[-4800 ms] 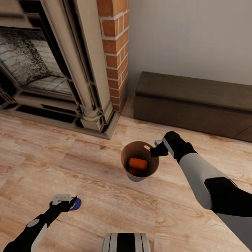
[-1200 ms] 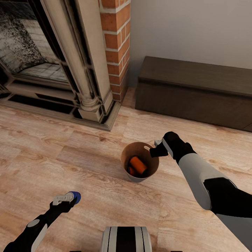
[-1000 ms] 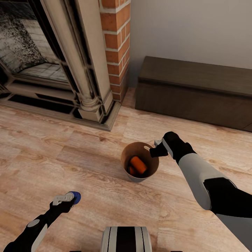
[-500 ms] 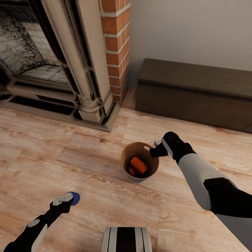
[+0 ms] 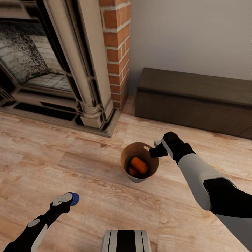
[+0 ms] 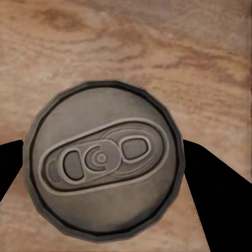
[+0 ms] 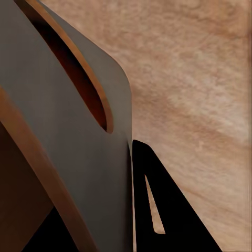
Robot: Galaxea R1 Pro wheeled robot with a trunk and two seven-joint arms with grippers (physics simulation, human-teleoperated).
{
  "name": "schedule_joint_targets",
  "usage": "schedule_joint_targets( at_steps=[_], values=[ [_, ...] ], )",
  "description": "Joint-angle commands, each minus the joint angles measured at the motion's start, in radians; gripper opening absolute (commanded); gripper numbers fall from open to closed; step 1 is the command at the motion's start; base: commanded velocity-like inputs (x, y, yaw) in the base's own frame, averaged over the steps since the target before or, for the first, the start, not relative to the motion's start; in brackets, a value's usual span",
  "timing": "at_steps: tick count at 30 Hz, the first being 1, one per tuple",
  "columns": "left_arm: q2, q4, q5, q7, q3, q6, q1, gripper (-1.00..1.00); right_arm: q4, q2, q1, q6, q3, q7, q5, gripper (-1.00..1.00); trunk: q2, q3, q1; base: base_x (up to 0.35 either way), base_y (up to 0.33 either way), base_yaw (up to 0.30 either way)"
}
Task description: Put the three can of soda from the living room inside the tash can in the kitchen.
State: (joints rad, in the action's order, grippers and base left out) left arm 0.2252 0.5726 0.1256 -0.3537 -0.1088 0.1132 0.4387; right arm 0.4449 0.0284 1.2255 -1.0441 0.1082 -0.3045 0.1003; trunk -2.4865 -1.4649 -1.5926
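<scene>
Both arms unmoved, right claw (image 5: 156, 148) gripping bin (image 5: 130, 175) rim

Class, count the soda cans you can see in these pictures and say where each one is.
3. Two orange cans lie inside the trash can, which the right gripper holds by its rim. The blue can is held in the left gripper. Nothing suggests more.

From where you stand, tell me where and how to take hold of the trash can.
Grip the trash can by its thin rim, coming down from above with one jaw inside the wall and one outside. It stands upright and open-topped, with orange cans inside. The right gripper sits at the rim's right side, apparently clamped that way already.
</scene>
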Motion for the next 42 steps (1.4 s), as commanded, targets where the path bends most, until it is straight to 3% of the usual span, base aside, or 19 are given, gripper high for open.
schedule_joint_targets(
  at_steps=[1,6,11,13,16,18,24,27,29,31,33,34,35,36,40,42],
  values=[
    [0.0,0.0,0.0,-0.001,0.0,0.0,0.0,-1.0,0.0,0.0,0.0,-0.003,-0.003,-0.005,-0.027,-1.0,0.007,0.003,0.004,0.0,0.0,0.0],
    [0.001,0.002,0.003,-0.014,-0.004,-0.024,0.0,-1.0,-0.001,-0.001,0.0,-0.003,-0.003,-0.005,-0.027,-1.0,0.042,0.019,0.023,0.0,0.0,0.0],
    [0.017,0.012,0.013,-0.138,-0.008,-0.175,0.02,-1.0,-0.001,-0.001,0.0,-0.003,-0.004,-0.005,-0.027,-1.0,0.077,0.035,0.042,0.0,0.0,0.0],
    [0.031,0.017,0.014,-0.157,-0.009,-0.218,0.044,-1.0,-0.002,0.0,0.0,-0.003,-0.003,-0.005,-0.028,-1.0,0.091,0.041,0.05,0.0,0.0,0.0],
    [0.07,0.052,0.015,-0.18,-0.009,-0.353,0.117,-1.0,-0.003,0.0,-0.001,-0.003,-0.003,-0.005,-0.028,-1.0,0.112,0.05,0.061,0.0,0.0,0.0],
    [0.091,0.116,0.015,-0.189,-0.009,-0.493,0.212,-1.0,-0.004,0.002,-0.001,-0.003,-0.002,-0.005,-0.028,-1.0,0.126,0.057,0.069,0.0,0.0,0.0],
    [0.1,0.196,0.008,-0.199,-0.002,-0.686,0.39,-1.0,-0.026,0.002,-0.001,-0.003,0.0,-0.005,-0.028,-1.0,0.168,0.075,0.092,0.0,0.0,0.0],
    [0.101,0.269,0.005,-0.269,0.001,-0.823,0.5,-1.0,-0.059,0.009,-0.001,-0.003,0.002,-0.005,-0.028,-1.0,0.189,0.085,0.104,0.0,0.0,0.0],
    [0.101,0.315,0.003,-0.32,0.005,-0.897,0.546,-1.0,-0.072,0.019,-0.001,-0.003,0.003,-0.005,-0.028,-1.0,0.203,0.091,0.111,0.0,0.0,0.0],
    [0.101,0.361,0.0,-0.39,0.044,-0.996,0.607,-1.0,-0.081,0.037,-0.001,-0.003,0.003,-0.005,-0.028,-1.0,0.217,0.097,0.119,0.0,0.0,0.0],
    [0.1,0.378,0.0,-0.444,0.093,-1.044,0.639,-1.0,-0.083,0.046,-0.001,-0.003,0.003,-0.005,-0.027,-1.0,0.231,0.104,0.127,0.0,0.0,0.0],
    [0.1,0.395,0.0,-0.512,0.151,-1.088,0.672,-1.0,-0.085,0.053,-0.001,-0.003,0.004,-0.005,-0.027,-1.0,0.238,0.107,0.13,0.0,0.0,0.0],
    [0.1,0.404,0.001,-0.547,0.18,-1.107,0.688,-1.0,-0.085,0.056,-0.001,-0.003,0.004,-0.005,-0.027,-1.0,0.245,0.11,0.134,0.0,0.0,0.0],
    [0.097,0.44,0.0,-0.642,0.254,-1.149,0.729,-1.0,-0.086,0.062,-0.001,-0.003,0.005,-0.005,-0.027,-1.0,0.252,0.113,0.138,0.0,0.0,0.0],
    [0.089,0.517,0.001,-0.751,0.358,-1.16,0.767,-1.0,-0.086,0.071,-0.001,-0.003,0.005,-0.005,-0.027,-1.0,0.28,0.125,0.153,0.0,0.0,0.0],
    [0.087,0.529,0.004,-0.808,0.385,-1.16,0.772,-1.0,-0.086,0.073,-0.001,-0.003,0.005,-0.005,-0.027,-1.0,0.294,0.132,0.161,0.0,0.0,0.0]
  ],
)
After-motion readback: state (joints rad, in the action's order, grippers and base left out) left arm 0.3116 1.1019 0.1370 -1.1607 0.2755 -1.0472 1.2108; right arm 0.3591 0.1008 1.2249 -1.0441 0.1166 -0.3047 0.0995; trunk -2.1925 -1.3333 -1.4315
